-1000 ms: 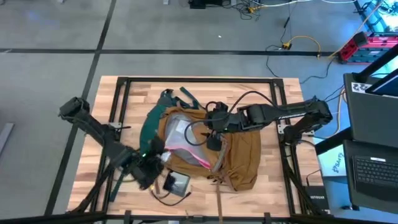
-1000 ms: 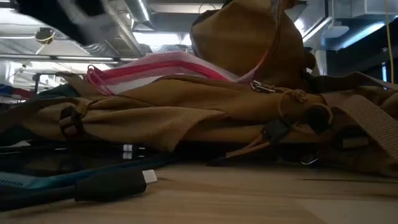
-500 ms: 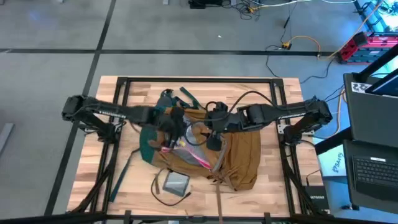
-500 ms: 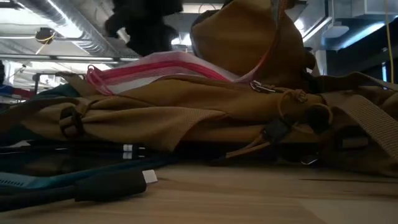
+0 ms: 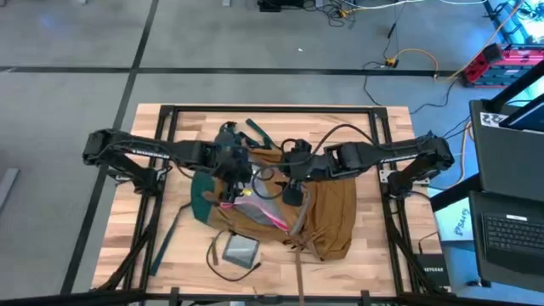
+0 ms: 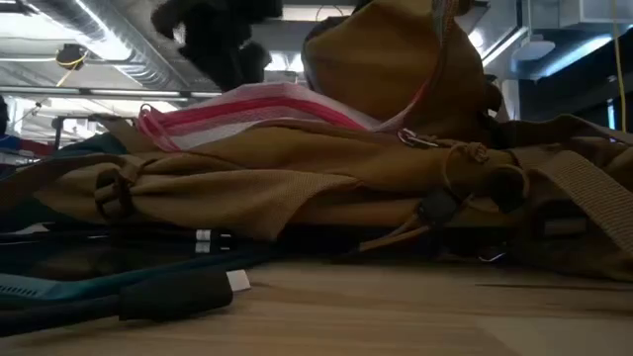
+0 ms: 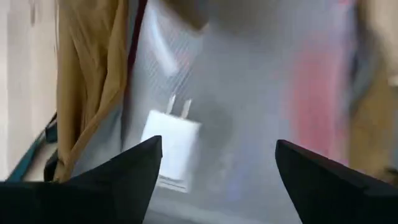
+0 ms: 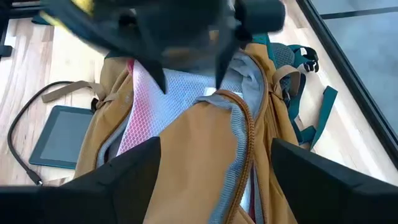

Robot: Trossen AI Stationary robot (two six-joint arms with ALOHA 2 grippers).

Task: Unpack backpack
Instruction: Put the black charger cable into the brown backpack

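The tan-brown backpack (image 5: 327, 212) lies flat in the middle of the table, its opening toward the left. A clear pink-edged pouch (image 5: 255, 200) sticks out of the opening, and a white charger (image 7: 171, 146) shows inside it. My left gripper (image 7: 217, 168) hovers open just above the pouch (image 7: 261, 87), touching nothing; in the high view the left gripper (image 5: 236, 174) is over the opening's far left part. My right gripper (image 5: 289, 174) is shut on the backpack's raised opening edge. My right gripper holds the backpack's upper opening edge (image 8: 217, 124), the tan fabric with its zip and grey lining, between its two fingers. It comes from the table's right, slanting down. The edge is lifted into a tall hump (image 6: 386, 59), while the rest of the backpack lies on the table.
A dark tablet (image 5: 240, 251) with a black cable lies on the table near the front, left of the backpack. Teal straps (image 5: 242, 132) trail toward the far edge, and another strap (image 5: 170, 238) lies at the near left. Bare wood shows at the table's left and right sides.
My left gripper has left the spot beside the tablet at the near left and swung toward the far edge and right, to above the pouch in the backpack's opening. The tablet stays on the table. My right gripper keeps the opening edge raised.
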